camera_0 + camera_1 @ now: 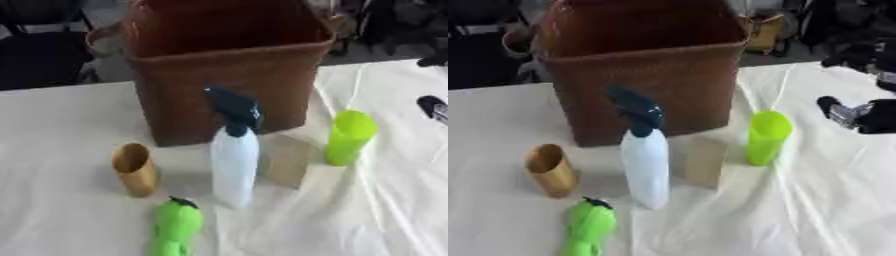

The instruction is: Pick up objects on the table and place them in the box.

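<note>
We see a reddish-brown woven basket [229, 75], a white spray bottle [234, 170] with dark blue trigger head [234, 107], a lime-green plastic cup [349, 136], a tan cylindrical cup [134, 169], a bright green pepper-shaped toy [177, 227] and a white tablecloth [61, 150]

No text, label, brand, number or sign could be read anywhere in either view. The white spray bottle [234, 167] with its dark trigger head showed a plain body, the lime-green cup [349, 136] and the tan cup [134, 169] were unmarked, and the brown woven box [229, 75] bore no lettering. The green toy [176, 226] showed none either.
</note>
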Available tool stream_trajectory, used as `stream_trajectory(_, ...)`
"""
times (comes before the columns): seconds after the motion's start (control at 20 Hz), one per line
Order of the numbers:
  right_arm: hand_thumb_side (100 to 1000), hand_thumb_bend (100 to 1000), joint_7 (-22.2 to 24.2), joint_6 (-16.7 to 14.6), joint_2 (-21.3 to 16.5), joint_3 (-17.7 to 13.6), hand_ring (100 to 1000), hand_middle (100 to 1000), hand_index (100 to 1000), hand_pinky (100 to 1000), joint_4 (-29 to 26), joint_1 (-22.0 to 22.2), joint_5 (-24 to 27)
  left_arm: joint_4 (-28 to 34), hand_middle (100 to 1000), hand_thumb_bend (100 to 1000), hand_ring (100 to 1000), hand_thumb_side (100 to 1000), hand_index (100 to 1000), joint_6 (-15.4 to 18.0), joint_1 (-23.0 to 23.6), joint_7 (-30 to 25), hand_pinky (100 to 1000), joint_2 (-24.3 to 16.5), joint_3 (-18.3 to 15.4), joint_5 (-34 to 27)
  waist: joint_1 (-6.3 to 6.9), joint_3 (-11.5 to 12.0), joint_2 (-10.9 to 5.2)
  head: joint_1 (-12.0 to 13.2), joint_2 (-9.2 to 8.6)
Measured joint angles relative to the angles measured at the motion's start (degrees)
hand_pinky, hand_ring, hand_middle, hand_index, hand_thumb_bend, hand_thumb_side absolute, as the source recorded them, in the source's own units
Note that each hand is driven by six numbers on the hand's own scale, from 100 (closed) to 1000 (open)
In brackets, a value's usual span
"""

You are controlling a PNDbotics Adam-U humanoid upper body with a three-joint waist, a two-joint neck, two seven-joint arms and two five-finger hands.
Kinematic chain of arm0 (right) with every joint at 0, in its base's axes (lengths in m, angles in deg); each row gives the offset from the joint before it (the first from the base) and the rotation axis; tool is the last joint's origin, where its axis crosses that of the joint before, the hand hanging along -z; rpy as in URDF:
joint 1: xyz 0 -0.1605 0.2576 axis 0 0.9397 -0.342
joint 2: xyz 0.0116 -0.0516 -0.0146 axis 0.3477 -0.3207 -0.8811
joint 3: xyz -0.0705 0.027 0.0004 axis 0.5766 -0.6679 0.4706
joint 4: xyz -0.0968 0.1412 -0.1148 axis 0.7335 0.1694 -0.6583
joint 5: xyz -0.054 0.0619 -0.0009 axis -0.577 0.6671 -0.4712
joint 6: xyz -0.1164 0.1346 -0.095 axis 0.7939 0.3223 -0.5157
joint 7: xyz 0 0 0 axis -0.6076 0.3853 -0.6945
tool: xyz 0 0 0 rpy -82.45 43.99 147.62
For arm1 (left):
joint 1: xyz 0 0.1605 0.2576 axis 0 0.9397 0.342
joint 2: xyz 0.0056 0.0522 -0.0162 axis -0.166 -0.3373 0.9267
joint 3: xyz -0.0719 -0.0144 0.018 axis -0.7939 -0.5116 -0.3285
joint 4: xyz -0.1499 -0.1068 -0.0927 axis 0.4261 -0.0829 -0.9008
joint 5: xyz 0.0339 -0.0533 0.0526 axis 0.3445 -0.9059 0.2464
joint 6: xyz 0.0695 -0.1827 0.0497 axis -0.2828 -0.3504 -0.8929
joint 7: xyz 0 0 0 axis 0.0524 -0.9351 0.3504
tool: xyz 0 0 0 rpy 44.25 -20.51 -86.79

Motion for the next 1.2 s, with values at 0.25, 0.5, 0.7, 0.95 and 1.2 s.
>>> stream_trajectory(0.25,1000,263,-1.9,2.4,0.8,3.0,924,897,990,842,0.0,-3.8,-0.5,0.0,887,100,969,973,888,0.2,-0.3,-0.3,977,0.0,0.3,-0.2,0.04,0.4,0.0,-0.4,0.0)
stream_trajectory(0.5,1000,349,0.9,2.2,2.6,5.6,919,900,1000,828,0.0,-8.0,-2.0,0.0,883,100,967,975,888,0.4,-0.7,-0.6,977,0.0,0.5,-0.4,0.0,0.5,0.0,-0.9,0.01)
stream_trajectory(0.7,1000,373,3.7,2.5,5.2,7.1,916,898,1000,825,0.0,-11.4,1.5,0.0,899,100,966,976,886,0.4,-0.7,-0.9,976,0.0,0.7,-0.4,-0.12,0.5,-0.01,-1.2,0.01)
stream_trajectory(0.95,1000,343,4.8,2.5,7.5,8.4,916,900,1000,832,0.0,-14.0,3.8,0.0,897,100,963,978,884,0.5,-0.8,-1.1,974,0.0,0.7,-0.6,-0.29,0.6,-0.06,-1.2,0.01)
stream_trajectory(1.2,1000,350,8.8,1.5,10.2,11.3,914,898,1000,833,0.0,-16.1,2.2,0.0,891,100,954,979,882,0.6,-1.1,-1.2,973,0.0,1.0,-0.9,-0.39,1.1,-0.07,-1.3,0.0)
